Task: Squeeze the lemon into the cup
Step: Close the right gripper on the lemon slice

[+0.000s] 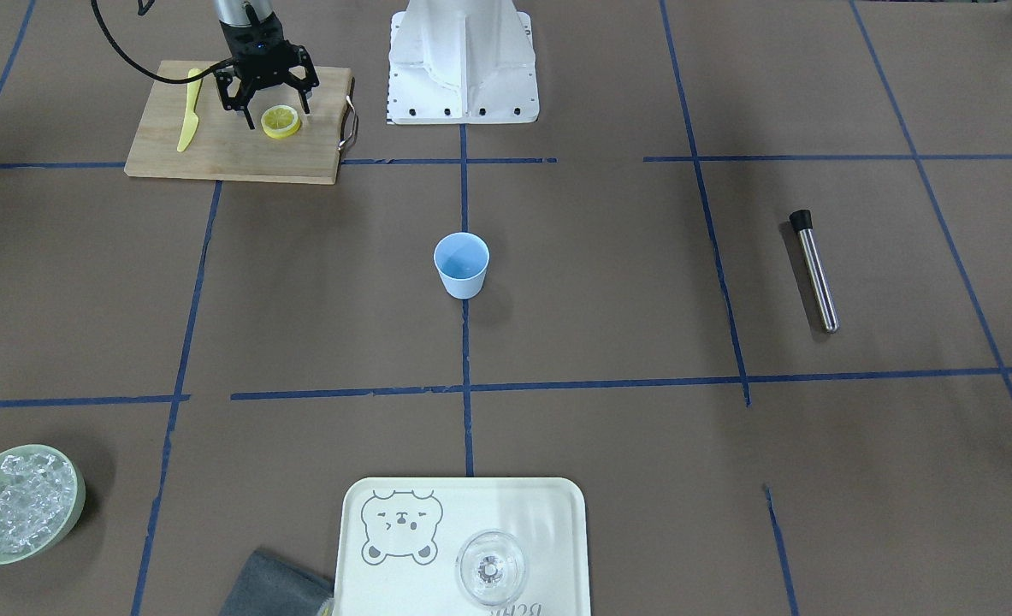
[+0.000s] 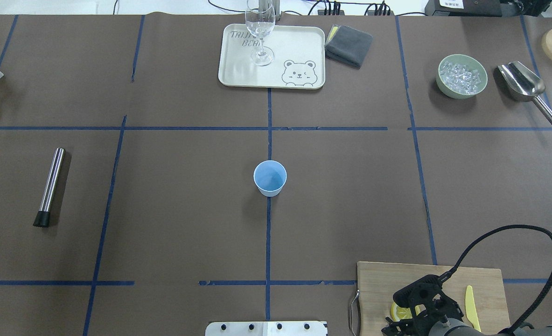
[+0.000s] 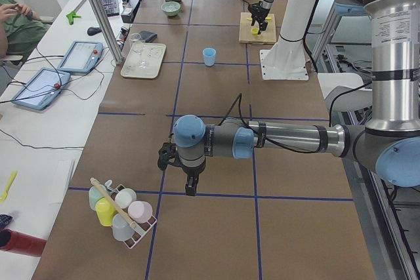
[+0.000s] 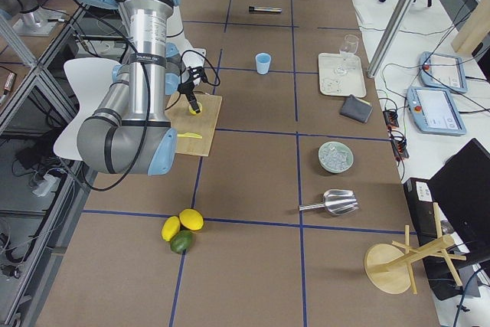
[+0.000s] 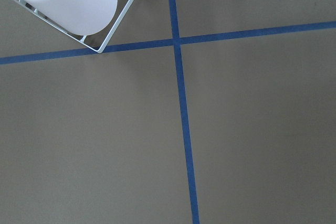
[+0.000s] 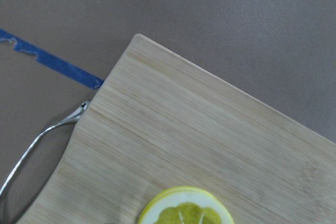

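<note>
The lemon [image 1: 281, 122] is a thin yellow slice lying flat on the wooden cutting board [image 1: 215, 154], near its handle end. My right gripper [image 1: 277, 117] hangs open just above it, one finger on each side of the slice, not touching it. The right wrist view shows only the slice's top edge [image 6: 186, 211] on the board. In the middle of the table the light-blue cup [image 1: 461, 265] [image 2: 269, 178] stands upright, far from both arms. My left gripper [image 3: 190, 187] shows only in the exterior left view, low over bare table beside a cup rack; it is open.
A yellow plastic knife [image 1: 189, 121] lies on the board's other side. A steel muddler [image 1: 813, 269], a bear tray [image 1: 548, 513] with a clear glass [image 1: 490, 566], an ice bowl [image 1: 18, 503], a grey cloth [image 2: 349, 44] and a scoop [image 2: 523, 84] ring the table.
</note>
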Controlling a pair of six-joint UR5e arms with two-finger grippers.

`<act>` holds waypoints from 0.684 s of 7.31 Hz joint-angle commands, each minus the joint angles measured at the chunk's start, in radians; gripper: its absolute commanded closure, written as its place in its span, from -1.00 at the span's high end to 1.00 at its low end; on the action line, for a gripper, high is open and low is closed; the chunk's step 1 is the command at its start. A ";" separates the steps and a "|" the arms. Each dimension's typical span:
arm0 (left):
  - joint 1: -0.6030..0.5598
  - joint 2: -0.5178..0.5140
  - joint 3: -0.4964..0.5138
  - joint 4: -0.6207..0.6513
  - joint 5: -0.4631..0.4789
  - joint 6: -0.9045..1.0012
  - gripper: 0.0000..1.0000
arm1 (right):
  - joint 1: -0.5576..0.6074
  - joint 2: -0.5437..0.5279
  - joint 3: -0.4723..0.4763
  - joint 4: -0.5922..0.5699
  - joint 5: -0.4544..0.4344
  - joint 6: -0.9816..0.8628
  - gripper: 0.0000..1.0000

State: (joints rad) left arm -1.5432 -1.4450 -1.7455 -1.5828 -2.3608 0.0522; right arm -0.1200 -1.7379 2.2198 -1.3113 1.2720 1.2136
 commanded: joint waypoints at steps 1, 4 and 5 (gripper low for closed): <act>0.000 0.000 0.000 -0.002 0.000 0.000 1.00 | -0.001 0.003 -0.008 0.000 0.001 0.001 0.85; 0.000 0.000 0.001 0.001 0.000 0.000 1.00 | -0.003 0.014 -0.026 0.000 0.001 0.014 0.78; 0.000 0.000 0.001 0.001 0.000 0.000 1.00 | -0.001 0.012 -0.025 0.000 0.001 0.014 0.66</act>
State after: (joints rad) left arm -1.5432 -1.4450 -1.7448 -1.5816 -2.3608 0.0522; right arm -0.1222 -1.7279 2.1968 -1.3115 1.2733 1.2243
